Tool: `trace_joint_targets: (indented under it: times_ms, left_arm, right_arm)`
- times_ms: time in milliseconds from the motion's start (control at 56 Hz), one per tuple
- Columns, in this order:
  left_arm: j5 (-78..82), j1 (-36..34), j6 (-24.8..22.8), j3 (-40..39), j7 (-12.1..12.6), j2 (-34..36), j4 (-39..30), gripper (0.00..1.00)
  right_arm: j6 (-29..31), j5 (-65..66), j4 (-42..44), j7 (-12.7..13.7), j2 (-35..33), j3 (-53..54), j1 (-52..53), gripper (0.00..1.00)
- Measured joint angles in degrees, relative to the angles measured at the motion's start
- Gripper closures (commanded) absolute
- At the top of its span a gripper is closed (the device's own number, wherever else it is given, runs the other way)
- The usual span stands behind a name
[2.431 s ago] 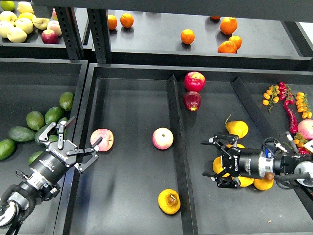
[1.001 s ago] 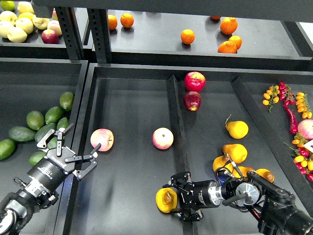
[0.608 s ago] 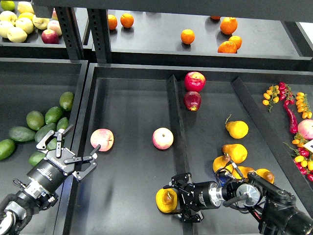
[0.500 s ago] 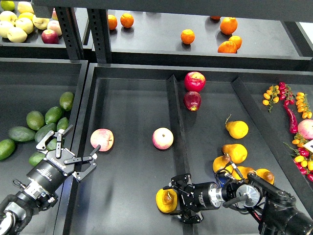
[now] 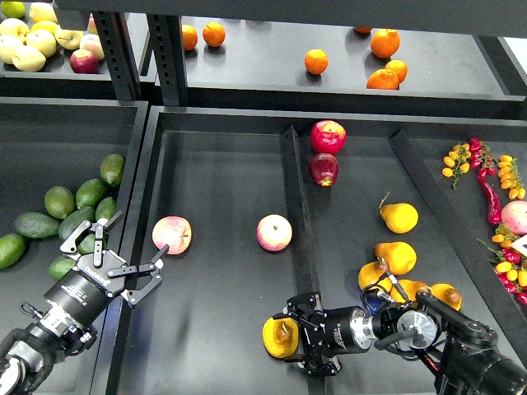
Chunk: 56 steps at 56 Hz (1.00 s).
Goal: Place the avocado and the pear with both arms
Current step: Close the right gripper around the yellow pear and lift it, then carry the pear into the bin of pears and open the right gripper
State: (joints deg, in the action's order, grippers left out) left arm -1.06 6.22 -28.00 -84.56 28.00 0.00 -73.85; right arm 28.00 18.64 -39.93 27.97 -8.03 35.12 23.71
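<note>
left gripper barely moved — right gripper at pear

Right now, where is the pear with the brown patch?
In the head view, the pear sits bottom centre in the middle tray, left of the divider, with the right gripper against it.

White lettering shows on the body of the left gripper and on the right gripper, but it's too small and blurred to read. A white tag at the right edge shows no legible print either.
</note>
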Motion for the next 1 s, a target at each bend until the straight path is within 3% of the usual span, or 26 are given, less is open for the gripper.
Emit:
trace_joint_targets:
  times_ms: [143, 483, 1001]
  left_arm:
    - [0.0, 0.0, 0.0, 0.0, 0.0, 0.0, 0.0, 0.01]
    - [0.0, 0.1, 0.0, 0.0, 0.0, 0.0, 0.0, 0.01]
    - [0.0, 0.2, 0.0, 0.0, 0.0, 0.0, 0.0, 0.01]
  right_arm:
    - [0.0, -0.3, 0.1, 0.0, 0.0, 0.3, -1.0, 0.54]
    - [0.0, -1.5, -0.3, 0.1, 0.0, 1.6, -1.6, 0.65]
    - [0.0, -8.2, -7.4, 0.0, -4.9, 7.6, -1.1, 0.66]
